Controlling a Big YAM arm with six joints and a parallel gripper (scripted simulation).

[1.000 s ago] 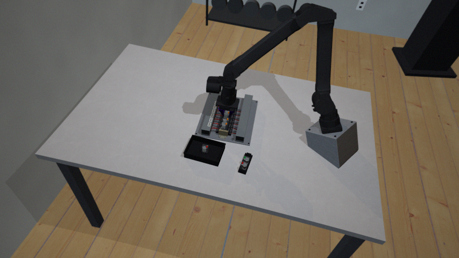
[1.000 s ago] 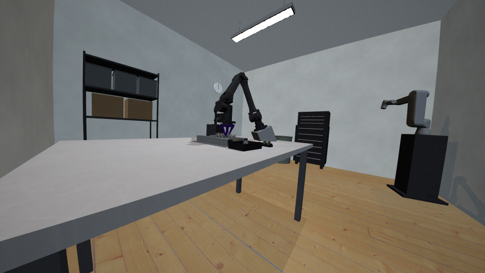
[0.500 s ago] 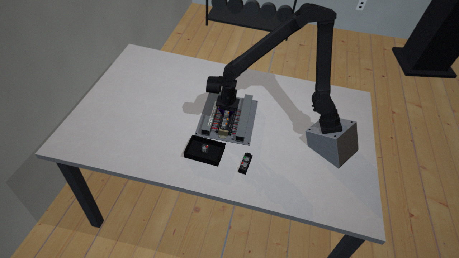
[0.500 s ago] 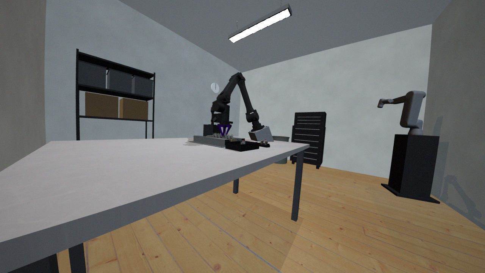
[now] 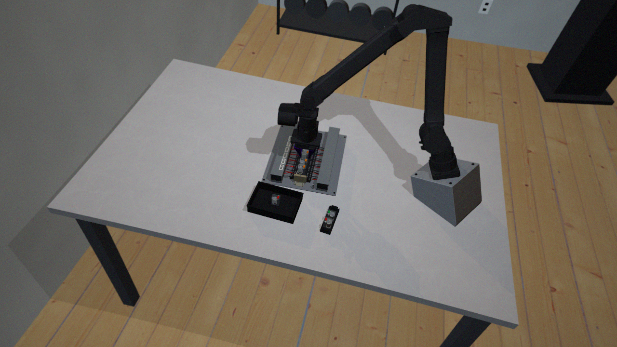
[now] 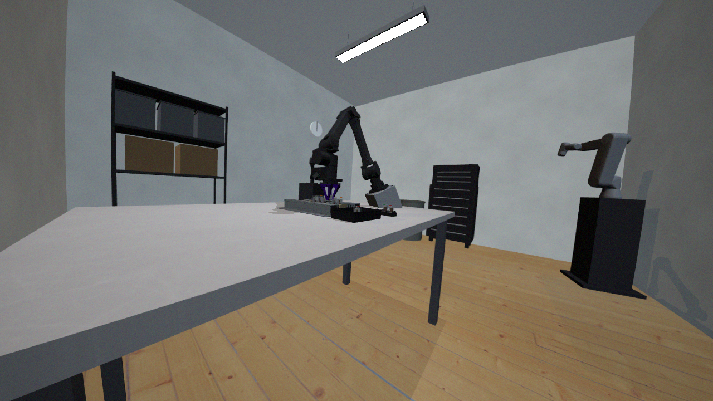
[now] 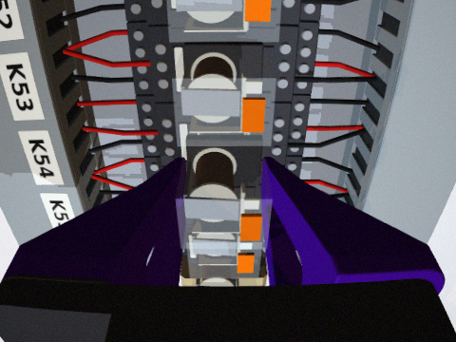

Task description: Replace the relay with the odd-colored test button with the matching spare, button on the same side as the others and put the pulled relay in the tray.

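My gripper (image 5: 304, 152) (image 6: 329, 193) (image 7: 223, 172) is down over the relay row on the grey panel (image 5: 341, 148) (image 6: 303, 205). Its purple fingers are shut on a clear relay (image 7: 212, 212) with an orange button, standing in line with the row. I cannot tell how deep the held relay sits. A black tray (image 5: 259, 206) (image 6: 348, 215) in front of the panel holds a relay (image 5: 274, 199) with a red button.
A small black holder (image 5: 329, 220) right of the tray carries two spare relays, one with a green button and one with a red button. Grey wire ducts with labels K52 to K54 (image 7: 19, 89) flank the row. The arm's grey base block (image 5: 448, 196) stands at the right.
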